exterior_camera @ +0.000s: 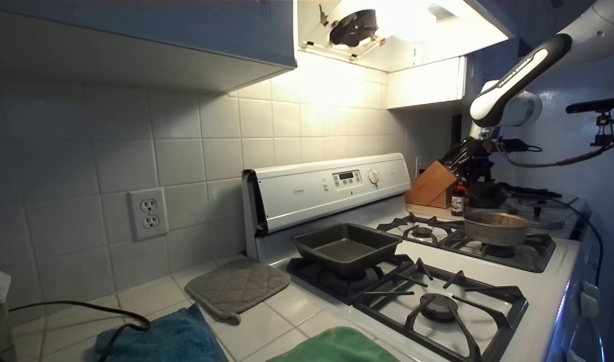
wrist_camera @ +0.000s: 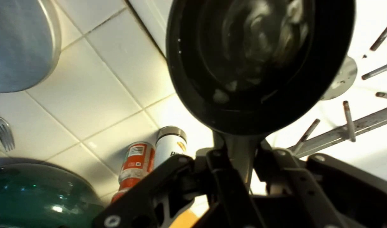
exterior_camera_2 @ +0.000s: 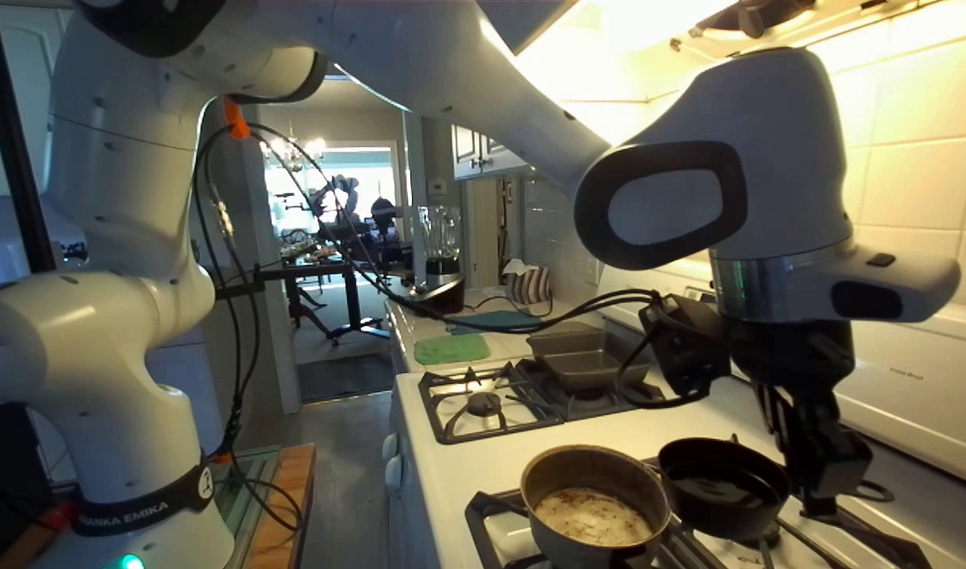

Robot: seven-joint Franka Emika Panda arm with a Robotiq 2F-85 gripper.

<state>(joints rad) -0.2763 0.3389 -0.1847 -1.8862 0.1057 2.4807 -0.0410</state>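
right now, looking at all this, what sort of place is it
Most likely a kitchen, perhaps in a home: there is a white gas stove, a wooden knife block beyond it, and what looks like a blender.

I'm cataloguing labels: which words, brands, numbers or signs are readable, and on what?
"FRANKA EMIKA": robot arm.
"ANKA EMIKA", start unclear, plus round logo: base band.
"Insta", rest blurred: stove panel.
"pa", rest hidden: white container.
Too small or blurred: controls, red-and-white container, dark bottle.
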